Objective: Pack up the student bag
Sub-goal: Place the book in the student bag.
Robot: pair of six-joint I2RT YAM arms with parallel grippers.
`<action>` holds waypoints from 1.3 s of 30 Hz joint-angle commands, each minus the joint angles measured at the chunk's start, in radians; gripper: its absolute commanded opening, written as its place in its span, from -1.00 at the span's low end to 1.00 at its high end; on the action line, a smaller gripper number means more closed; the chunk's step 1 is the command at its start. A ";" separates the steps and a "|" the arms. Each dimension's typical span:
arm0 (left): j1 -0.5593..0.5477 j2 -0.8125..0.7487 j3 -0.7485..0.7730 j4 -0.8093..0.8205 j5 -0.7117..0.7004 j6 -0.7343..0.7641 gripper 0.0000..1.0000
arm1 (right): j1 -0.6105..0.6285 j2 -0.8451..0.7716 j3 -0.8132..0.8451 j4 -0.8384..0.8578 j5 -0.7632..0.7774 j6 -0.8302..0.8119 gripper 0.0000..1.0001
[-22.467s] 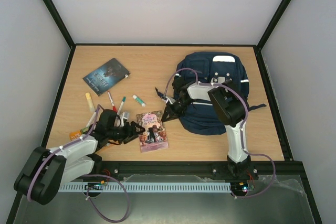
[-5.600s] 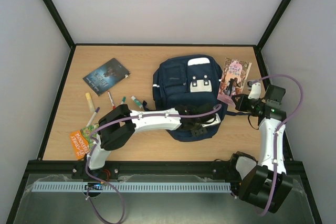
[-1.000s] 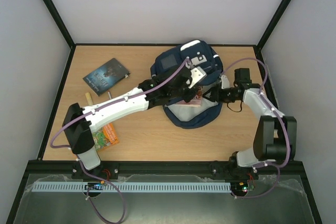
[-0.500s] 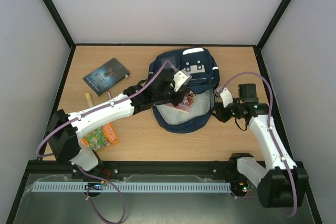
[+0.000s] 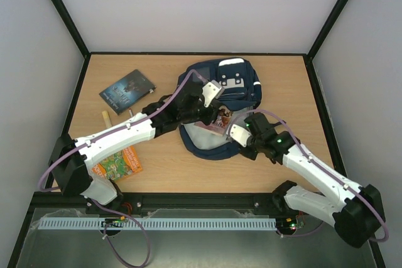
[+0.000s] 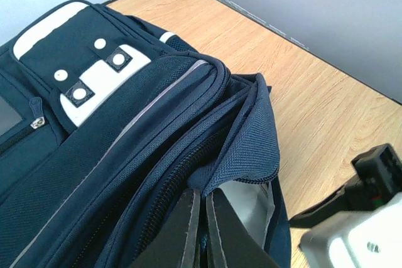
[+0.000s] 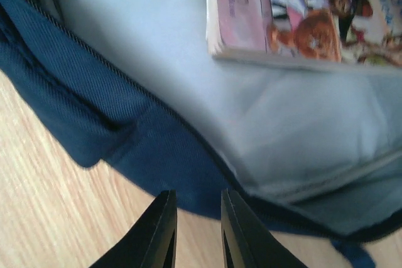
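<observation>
Left gripper (image 6: 203, 202) pinches the backpack (image 5: 223, 83) by its top lip, mid-bench toward the back edge; right gripper (image 7: 196, 202) hangs narrow and empty over its near rim. I count three books: pink book (image 7: 301, 17) inside, dark book (image 5: 127, 90) and orange book (image 5: 119, 162) by the left edge, plus one pale stick (image 5: 107, 119). Next, I reckon, one of those wants fetching while I hold the mouth open.

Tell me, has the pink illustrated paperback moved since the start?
Yes. The pink paperback book left the wooden table's near side, going up and right into the open navy fabric backpack.
</observation>
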 commanded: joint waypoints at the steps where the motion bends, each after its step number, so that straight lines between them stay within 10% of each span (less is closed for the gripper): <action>1: 0.022 -0.024 0.017 0.102 0.044 -0.047 -0.95 | 0.102 0.064 0.066 0.081 0.139 -0.026 -0.58; 13: 0.038 -0.026 0.018 0.100 0.065 -0.059 -0.95 | 0.242 0.278 0.117 0.242 0.278 -0.068 -0.70; 21: 0.082 -0.035 0.017 0.112 0.122 -0.090 -0.95 | 0.242 0.407 0.132 0.373 0.297 -0.074 -0.29; 39: 0.103 -0.030 0.024 0.109 0.171 -0.097 -0.95 | 0.138 0.595 0.168 0.630 0.503 -0.178 -0.58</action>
